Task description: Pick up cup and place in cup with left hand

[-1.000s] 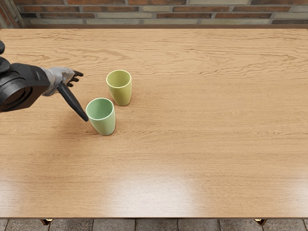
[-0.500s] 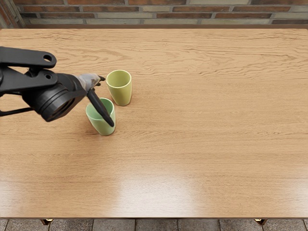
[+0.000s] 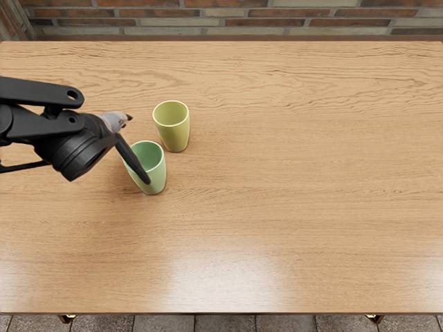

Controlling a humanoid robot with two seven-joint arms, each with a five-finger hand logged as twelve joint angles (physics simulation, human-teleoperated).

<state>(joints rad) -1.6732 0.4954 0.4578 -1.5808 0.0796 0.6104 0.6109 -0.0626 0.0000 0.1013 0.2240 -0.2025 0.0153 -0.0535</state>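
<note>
**Thumb looms over green cup**

If our left hand sweeps sideways, its thumb could topple the green cup. We see thumb and fingers spread, pinching nothing. Both cups stand upright on the worktop. Since the last frame we've drawn back from the yellow cup; neither cup has moved.

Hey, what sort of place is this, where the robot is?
Hard to pin down: perhaps a patio or a rustic room, in simulation. The brick wall, the grey paving and the large wooden table suggest it.
</note>
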